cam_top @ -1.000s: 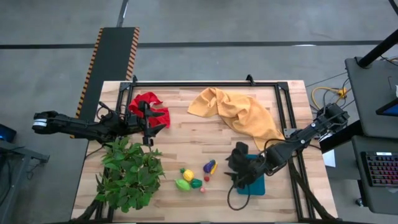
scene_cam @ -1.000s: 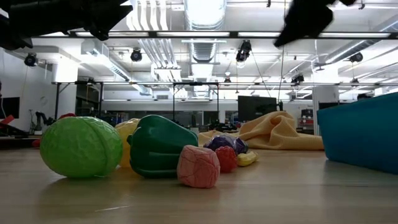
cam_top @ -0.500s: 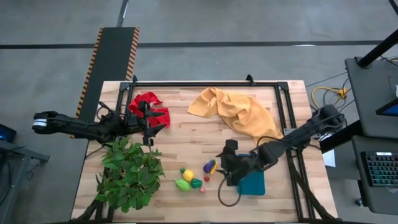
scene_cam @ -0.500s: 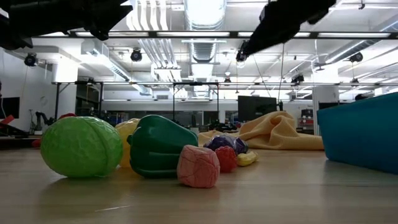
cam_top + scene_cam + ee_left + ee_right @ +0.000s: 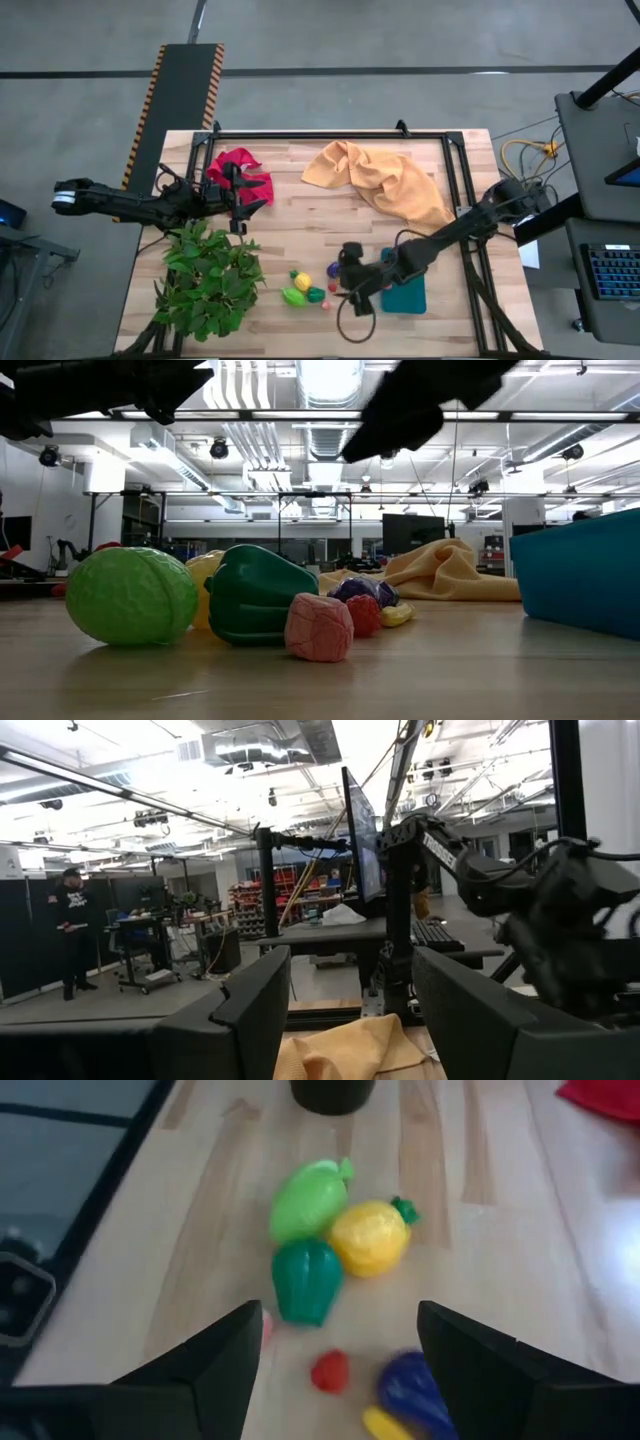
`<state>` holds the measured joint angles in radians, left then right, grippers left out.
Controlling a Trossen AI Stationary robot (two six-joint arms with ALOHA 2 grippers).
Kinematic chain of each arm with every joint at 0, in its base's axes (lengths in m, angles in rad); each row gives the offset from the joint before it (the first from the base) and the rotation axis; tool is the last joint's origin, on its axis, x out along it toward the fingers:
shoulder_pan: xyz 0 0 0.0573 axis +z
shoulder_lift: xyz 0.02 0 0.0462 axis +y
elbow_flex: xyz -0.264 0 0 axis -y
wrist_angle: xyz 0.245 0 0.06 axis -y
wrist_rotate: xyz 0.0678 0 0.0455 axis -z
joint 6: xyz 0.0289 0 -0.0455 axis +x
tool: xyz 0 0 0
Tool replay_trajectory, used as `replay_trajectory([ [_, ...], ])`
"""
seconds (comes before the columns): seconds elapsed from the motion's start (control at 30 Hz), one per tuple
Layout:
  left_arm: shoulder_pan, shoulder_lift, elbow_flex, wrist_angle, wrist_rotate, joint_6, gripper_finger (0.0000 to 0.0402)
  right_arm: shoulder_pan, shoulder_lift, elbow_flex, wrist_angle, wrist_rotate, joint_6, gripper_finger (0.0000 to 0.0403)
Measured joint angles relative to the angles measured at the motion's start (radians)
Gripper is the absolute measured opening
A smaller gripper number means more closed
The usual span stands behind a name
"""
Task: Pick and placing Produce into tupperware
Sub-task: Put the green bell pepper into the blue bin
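Right wrist view: produce (image 5: 340, 1260) lies ahead of parted fingers (image 5: 220, 1365).

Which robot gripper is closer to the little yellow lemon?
The right gripper hovers open just beside the lemon, over the purple piece. The left gripper is farther off, near the red cloth.

Bare table (image 5: 300, 240) between produce (image 5: 305, 289) and cloths; plant (image 5: 205, 280) seemingly crowds one side.

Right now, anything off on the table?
Nothing spilled or damaged. The produce sits clustered on the table beside the tupperware; two crumpled cloths, yellow and red, lie at the far side.
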<state>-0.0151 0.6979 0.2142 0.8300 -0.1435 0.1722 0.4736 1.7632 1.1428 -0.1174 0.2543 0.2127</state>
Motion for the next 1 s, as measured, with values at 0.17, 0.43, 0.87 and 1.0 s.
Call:
replay_trajectory([
  [0.17,0.000,-0.001,-0.001,-0.001,0.000,0.000,0.0196,-0.002,0.113,0.120,-0.017,0.000,0.033,0.0270],
  [0.43,0.000,-0.002,-0.002,-0.001,0.000,0.000,0.0196,-0.006,0.320,0.442,-0.409,0.004,0.022,0.0331],
  [0.87,0.000,-0.001,-0.002,0.001,0.000,0.000,0.0196,-0.006,0.417,0.564,-0.475,0.004,0.044,0.0356],
  [1.0,0.000,0.000,-0.002,0.000,0.000,0.000,0.0196,-0.010,0.417,0.547,-0.467,0.008,0.068,0.0356],
])
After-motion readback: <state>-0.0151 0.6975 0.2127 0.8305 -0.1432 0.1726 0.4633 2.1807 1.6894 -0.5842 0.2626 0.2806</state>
